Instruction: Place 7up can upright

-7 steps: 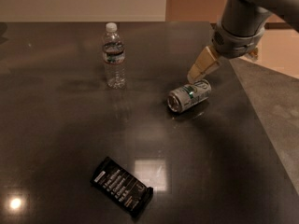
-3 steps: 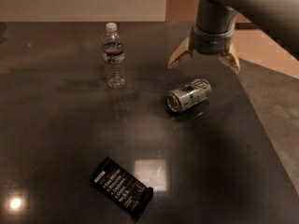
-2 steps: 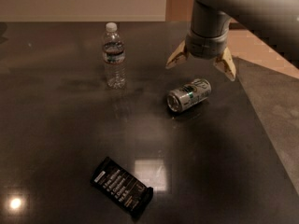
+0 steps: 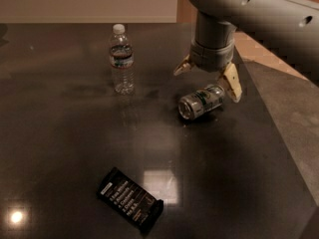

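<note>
The 7up can [image 4: 201,101], silver with a green and white label, lies on its side on the dark table [image 4: 60,148], right of centre, its end facing front left. My gripper [image 4: 208,79] hangs just above and behind the can, open, its two tan fingers spread wide. One fingertip [image 4: 233,86] is by the can's right end, the other [image 4: 181,67] is to the upper left. The gripper holds nothing.
A clear water bottle [image 4: 121,59] with a white cap stands upright at the back, left of the can. A black snack bar wrapper [image 4: 129,199] lies flat near the front. The table's right edge [image 4: 279,133] runs diagonally close to the can.
My gripper has moved left from the table's right edge and come down over the can. The can, bottle and wrapper have not moved.
</note>
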